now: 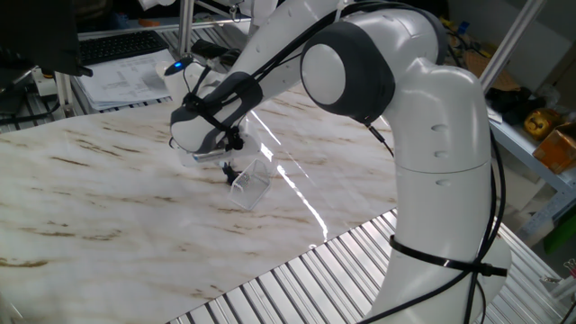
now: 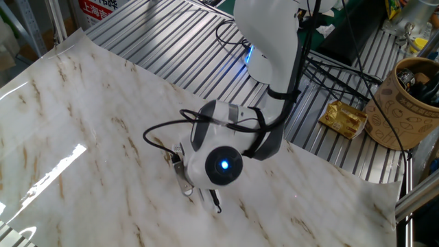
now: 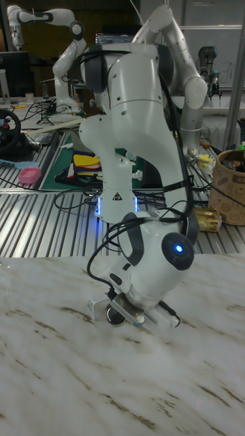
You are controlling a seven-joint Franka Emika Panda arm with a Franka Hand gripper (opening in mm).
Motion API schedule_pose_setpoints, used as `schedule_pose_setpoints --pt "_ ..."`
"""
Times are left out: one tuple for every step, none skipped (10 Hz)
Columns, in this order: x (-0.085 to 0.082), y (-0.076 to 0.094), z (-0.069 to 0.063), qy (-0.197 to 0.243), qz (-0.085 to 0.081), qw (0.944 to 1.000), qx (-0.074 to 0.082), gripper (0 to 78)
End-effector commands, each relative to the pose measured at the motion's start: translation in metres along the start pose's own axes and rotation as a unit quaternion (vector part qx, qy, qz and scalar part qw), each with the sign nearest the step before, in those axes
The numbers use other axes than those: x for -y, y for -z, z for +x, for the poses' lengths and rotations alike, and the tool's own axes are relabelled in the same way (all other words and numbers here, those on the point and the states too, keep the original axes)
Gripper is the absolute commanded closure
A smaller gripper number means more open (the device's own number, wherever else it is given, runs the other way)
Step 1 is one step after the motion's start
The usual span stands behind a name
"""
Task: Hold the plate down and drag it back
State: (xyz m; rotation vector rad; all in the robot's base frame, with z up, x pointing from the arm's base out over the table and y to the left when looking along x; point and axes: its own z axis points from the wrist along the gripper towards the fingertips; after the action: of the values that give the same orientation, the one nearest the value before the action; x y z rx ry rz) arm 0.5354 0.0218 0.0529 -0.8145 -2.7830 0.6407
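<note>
the claw [image 1: 227,167] is down low over the marble-pattern surface [image 1: 108,198], wrist tilted, dark fingertips [image 1: 229,171] right at the surface next to a clear rectangular plastic piece [image 1: 249,183]. in the tall fixed view a small round silvery-grey disc with a darker centre shows under the claw body; i take that as the plate [image 3: 117,315], standing upright beside the clear plastic piece, its round face towards the camera. can't make it out in the other two views, the wrist covers it.

claw opening: cannot tell, the fingers are mostly hidden by the wrist housing in every view, and whether a tip actually presses on the plate can't be told either.

handling judgement: plate looks very small, thin and light, rigid, with a raised ring rim. smooth glossy surface under it, so it should slide easily but also squirt out sideways if pushed off-centre. no pinching needed; once it lies flat, best contact is straight down on the middle inside the rim, so the rim catches the fingertip while dragging. moderate downward force, slow pull back toward the robot base. risks: tip slipping over the rim, the plate tipping over, or the clear plastic piece being nudged along.
</note>
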Motion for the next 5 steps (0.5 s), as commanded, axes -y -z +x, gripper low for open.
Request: schedule_pose_setpoints --pt "-0.0032 0.0041 -0.0021 -0.001 -0.043 0.9990 -0.005 77.6" --pt "-0.0057 0.0068 -0.0026 -0.002 -0.049 0.9988 -0.007 77.6" --pt "-0.0065 0.0076 -0.0027 -0.003 -0.050 0.9987 -0.008 77.6" --pt "-0.0093 0.0110 -0.0031 -0.004 -0.055 0.9984 -0.011 77.6" --pt "-0.0106 0.0127 -0.0034 -0.005 -0.058 0.9982 -0.013 77.6"
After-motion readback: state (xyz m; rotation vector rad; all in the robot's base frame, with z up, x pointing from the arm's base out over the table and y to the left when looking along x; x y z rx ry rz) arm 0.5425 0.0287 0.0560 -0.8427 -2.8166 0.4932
